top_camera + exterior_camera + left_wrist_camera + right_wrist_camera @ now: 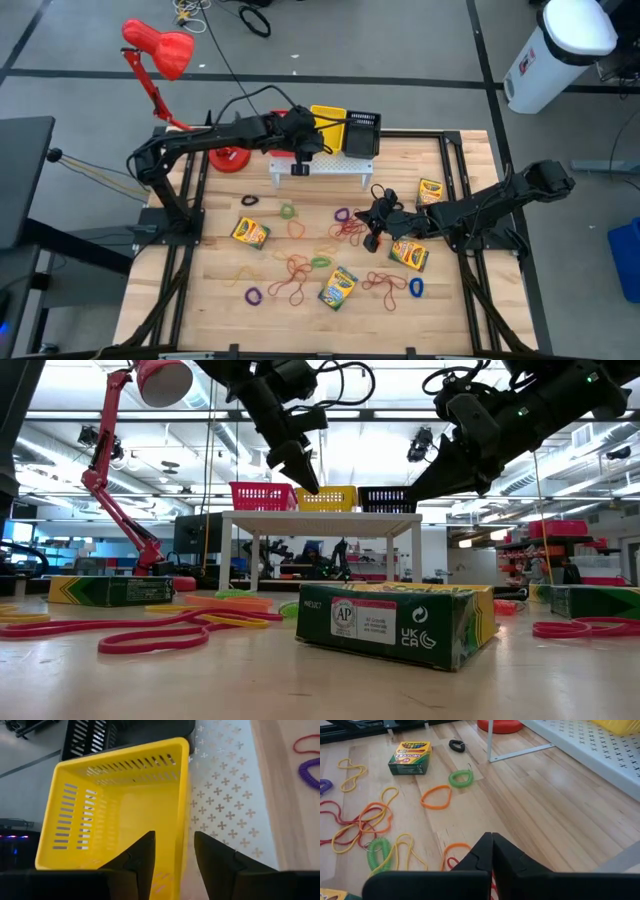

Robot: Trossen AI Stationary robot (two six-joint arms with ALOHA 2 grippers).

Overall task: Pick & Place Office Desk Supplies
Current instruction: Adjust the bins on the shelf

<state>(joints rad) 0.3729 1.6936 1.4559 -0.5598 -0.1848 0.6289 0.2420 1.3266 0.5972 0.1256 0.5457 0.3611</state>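
My left gripper (172, 855) (308, 140) hangs open over the white rack (335, 168), beside the near rim of the yellow basket (120, 805); the rim shows between its fingers. My right gripper (492, 845) (376, 232) is shut, held above the table over a tangle of red and orange rubber bands (348, 228). I see nothing in its fingers. Crayon boxes lie flat on the table (250, 232) (338, 288) (408, 254) (430, 190). Loose rubber bands (436, 797) and coiled bands (461, 778) are scattered across the wood.
Red (262, 495), yellow (328, 498) and black (385, 498) baskets stand in a row on the rack. A red desk lamp (160, 45) rises from its base (232, 158) at the far left. The near left of the table (190, 300) is bare wood.
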